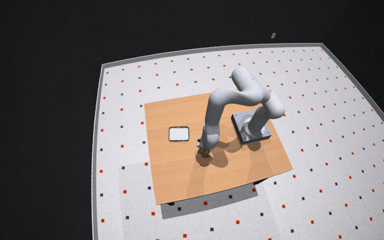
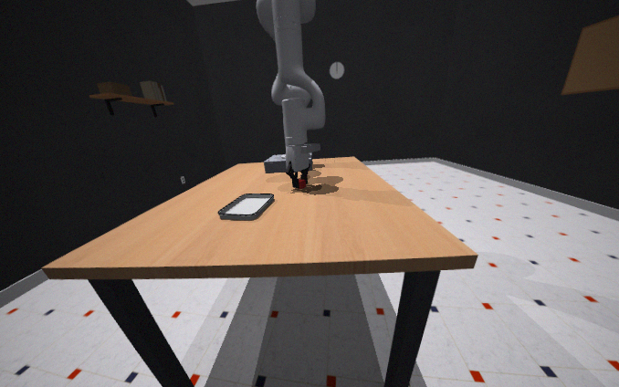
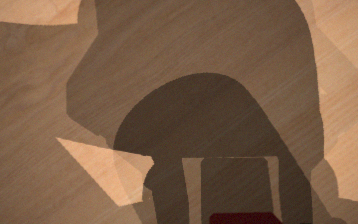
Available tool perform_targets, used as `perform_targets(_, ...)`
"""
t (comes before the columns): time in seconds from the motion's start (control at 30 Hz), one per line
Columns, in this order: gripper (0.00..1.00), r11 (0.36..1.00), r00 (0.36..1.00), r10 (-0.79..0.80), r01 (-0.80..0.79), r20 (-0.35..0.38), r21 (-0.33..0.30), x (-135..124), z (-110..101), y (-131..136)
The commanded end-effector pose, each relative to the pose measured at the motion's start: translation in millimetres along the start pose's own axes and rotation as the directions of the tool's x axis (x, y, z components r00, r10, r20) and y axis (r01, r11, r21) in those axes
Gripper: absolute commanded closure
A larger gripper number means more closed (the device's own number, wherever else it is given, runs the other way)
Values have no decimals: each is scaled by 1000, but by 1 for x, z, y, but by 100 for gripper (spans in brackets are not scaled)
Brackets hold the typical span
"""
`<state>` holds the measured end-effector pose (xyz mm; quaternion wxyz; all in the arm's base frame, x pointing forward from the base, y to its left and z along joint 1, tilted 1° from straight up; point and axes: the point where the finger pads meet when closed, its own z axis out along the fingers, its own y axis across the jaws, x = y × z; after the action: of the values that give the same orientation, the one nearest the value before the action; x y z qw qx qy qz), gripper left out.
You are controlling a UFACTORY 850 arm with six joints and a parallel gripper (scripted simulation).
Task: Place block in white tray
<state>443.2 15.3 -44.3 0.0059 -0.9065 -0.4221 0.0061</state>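
The block is small and red [image 2: 301,183] and sits on the wooden table near the arm's base. In the wrist view only its top edge shows, dark red in shadow at the bottom [image 3: 245,218]. My gripper [image 2: 299,179] points straight down and is low over the table, with its dark fingers on either side of the block. The fingers stand partly apart and open; I cannot tell whether they touch the block. The white tray with a dark rim [image 1: 178,133] lies flat and empty to the left of the gripper, also seen in the exterior view [image 2: 246,205]. In the top view the wrist [image 1: 207,141] hides the block.
The arm's grey base plate [image 1: 251,125] is bolted to the table behind the gripper. Arm shadows fall on the wood around the block. The table edges lie well away from the tray and the block.
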Motion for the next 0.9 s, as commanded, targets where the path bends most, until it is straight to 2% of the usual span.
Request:
perform_targets(0.0, 43, 1000, 1000, 0, 0, -5, 1, 1, 2, 1)
perform_targets(0.47, 43, 1000, 1000, 0, 0, -5, 1, 1, 2, 1)
perform_targets(0.5, 100, 1000, 1000, 0, 0, -5, 1, 1, 2, 1)
perform_targets(0.87, 100, 1000, 1000, 0, 0, -5, 1, 1, 2, 1)
